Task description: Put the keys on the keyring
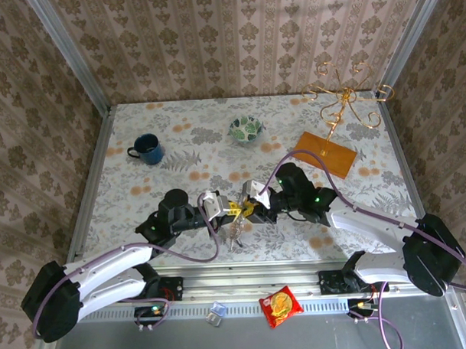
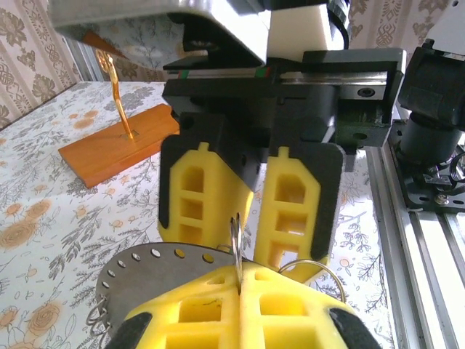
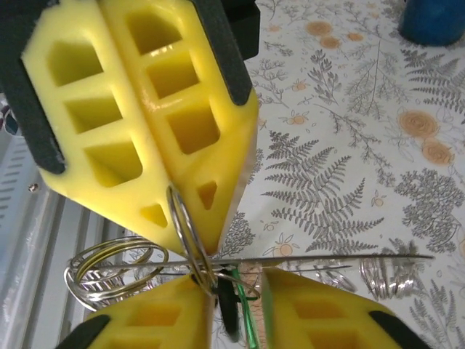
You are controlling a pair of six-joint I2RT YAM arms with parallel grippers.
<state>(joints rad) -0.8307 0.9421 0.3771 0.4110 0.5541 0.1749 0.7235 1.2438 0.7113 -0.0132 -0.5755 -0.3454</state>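
Your left gripper (image 1: pixel 230 210) and right gripper (image 1: pixel 251 207) meet tip to tip above the near middle of the fern-and-flower patterned table (image 1: pixel 178 138). The bunch of silver and brass-coloured metal keys (image 1: pixel 235 234) hangs just below that meeting point. Whether it touches the tabletop cannot be told.

Left gripper: in the left wrist view its yellow foam pads (image 2: pixel 203 313) are pressed together on a thin silver metal edge standing up from the seam. The right wrist view agrees, with a thin silver wire ring (image 3: pixel 182 218) of the bunch coming out of the closed tips. A flat silver disc pierced with small holes (image 2: pixel 145 265) lies just beside those pads, with further wire loops at its rim.

Right gripper: its yellow fingers (image 3: pixel 327 313) stand narrowly apart. A thin dark oval piece (image 3: pixel 228 313) and a bright green strip (image 3: pixel 249 329) lie in the gap between them. You cannot tell whether the pads actually pinch either one.
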